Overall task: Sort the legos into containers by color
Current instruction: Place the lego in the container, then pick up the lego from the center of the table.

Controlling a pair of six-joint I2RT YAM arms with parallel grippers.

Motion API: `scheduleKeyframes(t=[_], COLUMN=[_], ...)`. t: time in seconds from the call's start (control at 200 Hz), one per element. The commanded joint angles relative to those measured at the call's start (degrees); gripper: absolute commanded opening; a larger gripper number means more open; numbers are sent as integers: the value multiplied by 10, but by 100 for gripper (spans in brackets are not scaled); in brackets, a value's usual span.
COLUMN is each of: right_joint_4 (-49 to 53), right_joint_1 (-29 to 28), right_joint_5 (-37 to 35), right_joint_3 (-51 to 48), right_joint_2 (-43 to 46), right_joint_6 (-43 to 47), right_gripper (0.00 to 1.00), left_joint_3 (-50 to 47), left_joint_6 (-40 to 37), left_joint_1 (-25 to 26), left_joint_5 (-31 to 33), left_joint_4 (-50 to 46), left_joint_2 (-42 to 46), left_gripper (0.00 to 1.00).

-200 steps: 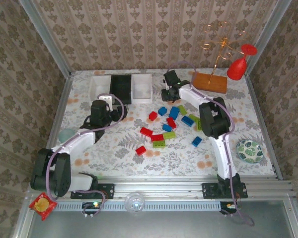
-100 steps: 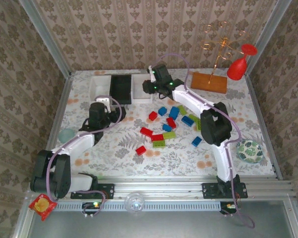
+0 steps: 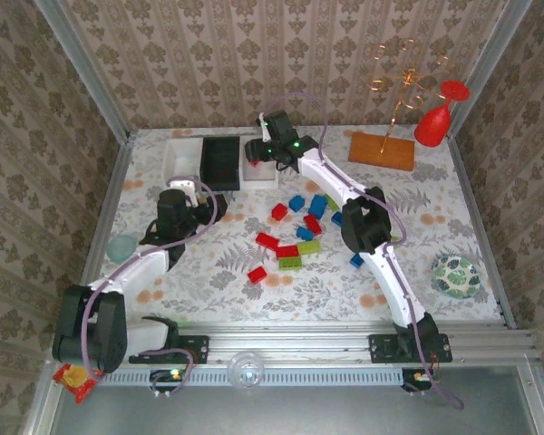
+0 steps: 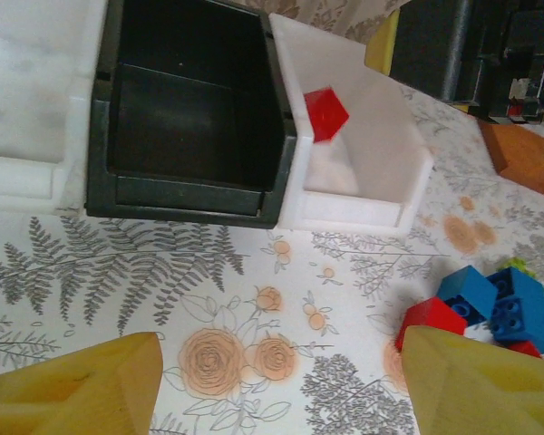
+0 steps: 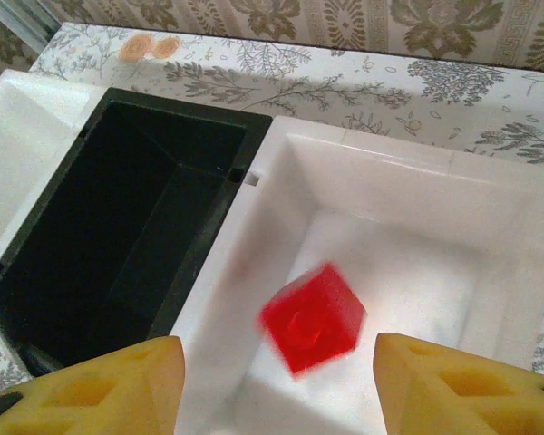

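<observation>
Legos [image 3: 299, 227] in red, blue and green lie scattered mid-table, nearest you. Your left gripper [image 4: 281, 372] hovers just short of the bins, fingers spread and empty. Farther back, your right gripper [image 5: 276, 362] hangs over the right white bin [image 5: 417, 208], fingers parted. One red lego [image 5: 311, 317], blurred, shows inside that bin, below and between the fingertips, beside the black bin [image 5: 118, 208].
</observation>
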State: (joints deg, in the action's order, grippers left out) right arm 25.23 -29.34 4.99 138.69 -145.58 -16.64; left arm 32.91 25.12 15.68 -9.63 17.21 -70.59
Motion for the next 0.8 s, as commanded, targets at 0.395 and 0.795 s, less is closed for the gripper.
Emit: scheduleKeyframes(t=[0.395,0.795], right_joint_4=[-140,-90], right_joint_1=[29,45], right_joint_5=[-9,-14], right_joint_3=[-697,-871], right_joint_2=[574,764], right_joint_6=[7,8], right_gripper=[77,80], left_joint_3=[104,281], left_joint_6=[-131,-237], left_joint_1=[170,225], left_joint_5=[-48,30], left_joint_4=[-64,-174], left_joint_2=[-156,-359], left_gripper=[71,64])
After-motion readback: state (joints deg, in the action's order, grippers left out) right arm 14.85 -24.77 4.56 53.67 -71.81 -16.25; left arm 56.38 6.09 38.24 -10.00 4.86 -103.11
